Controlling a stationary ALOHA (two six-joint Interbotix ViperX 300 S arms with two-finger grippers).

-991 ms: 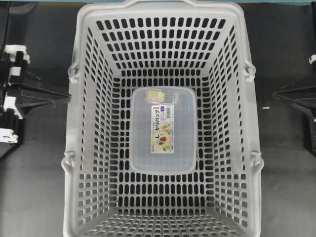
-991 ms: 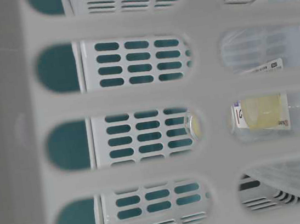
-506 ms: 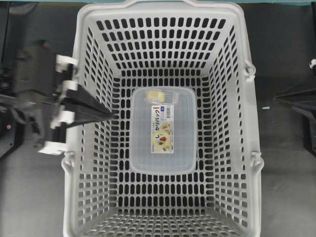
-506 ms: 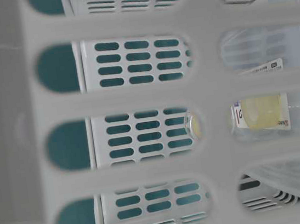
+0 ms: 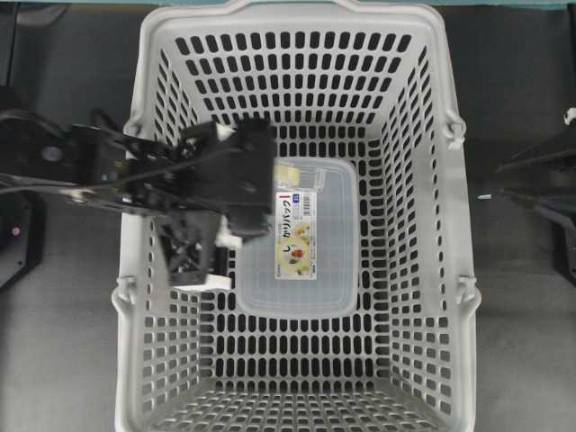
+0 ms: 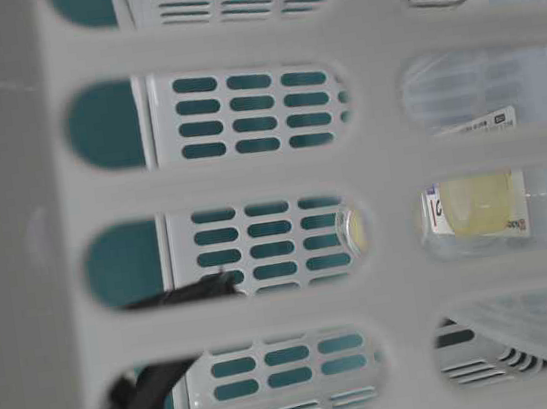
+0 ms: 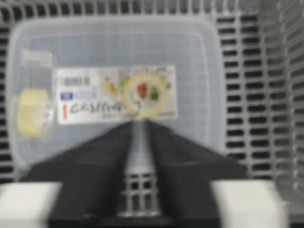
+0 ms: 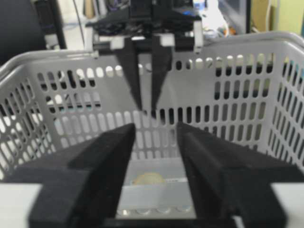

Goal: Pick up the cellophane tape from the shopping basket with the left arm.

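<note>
grey basket [image 5: 135, 270] filling the frame centre, clear box [image 5: 328, 270] flat on its floor, tape [image 5: 286, 171] on the box's top left corner, left arm [image 5: 193, 184] reaching over the basket's left wall, jaws narrow with nothing in them, right gripper [image 8: 156, 137] outside at right, jaws apart, empty

Light grey slotted shopping basket [image 5: 297, 90], upright, handles folded at its rim, small pale yellowish cellophane tape [image 5: 286, 171] roll in clear wrapping, standing on its edge atop a clear box near its far end, left arm [image 5: 180, 184] reaching over the basket's side wall.
</note>
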